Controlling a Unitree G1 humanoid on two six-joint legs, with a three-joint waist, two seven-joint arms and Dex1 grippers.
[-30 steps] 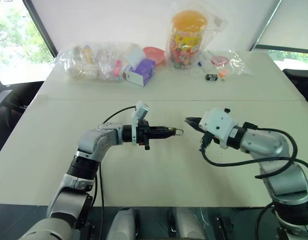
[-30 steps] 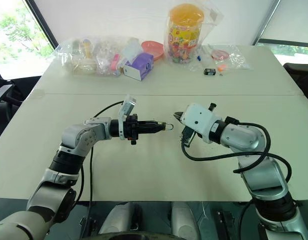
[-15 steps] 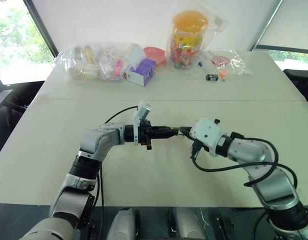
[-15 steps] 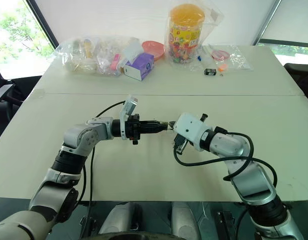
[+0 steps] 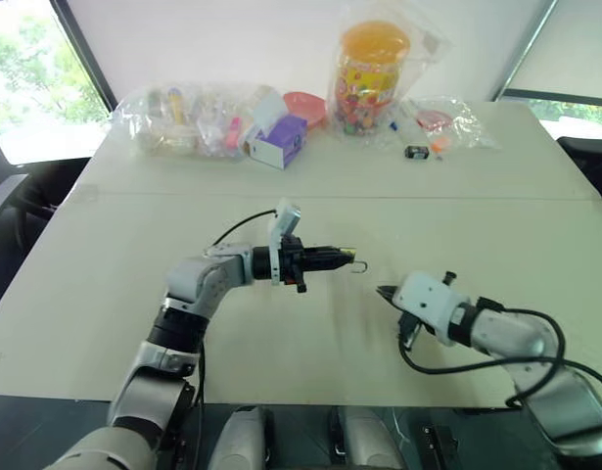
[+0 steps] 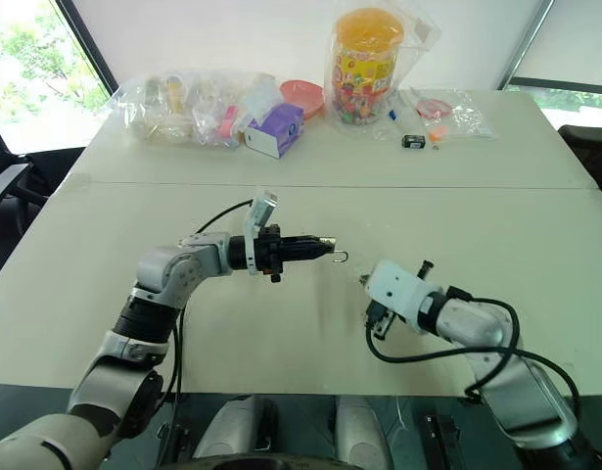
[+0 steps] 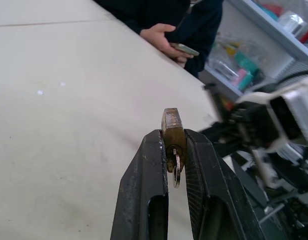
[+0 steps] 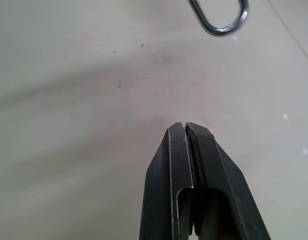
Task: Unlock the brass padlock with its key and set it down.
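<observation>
My left gripper point(image 5: 338, 257) reaches level across the table's middle and is shut on the brass padlock point(image 7: 172, 120), held above the tabletop. The padlock's thin silvery shackle point(image 5: 357, 264) hangs from the fingertips like a hook, and its loop point(image 8: 220, 22) is also in the right wrist view. A small silvery piece point(image 7: 176, 169) sits under the brass body between the fingers; I cannot tell whether it is the key. My right gripper point(image 5: 382, 291) is low over the table, to the right of the padlock and nearer me. It is shut with nothing in it, and its fingers point(image 8: 194, 150) are pressed together.
Along the table's far edge lie clear plastic bags point(image 5: 188, 119), a purple box point(image 5: 278, 140), a bagged jar with an orange lid point(image 5: 371, 69) and a small black item point(image 5: 413, 151). A person's hand holding a phone point(image 7: 166, 37) is beyond the table in the left wrist view.
My right gripper, which met the padlock's tip half a second ago, has pulled away, down and back toward me. The left gripper has kept its hold on the padlock and edged slightly right.
</observation>
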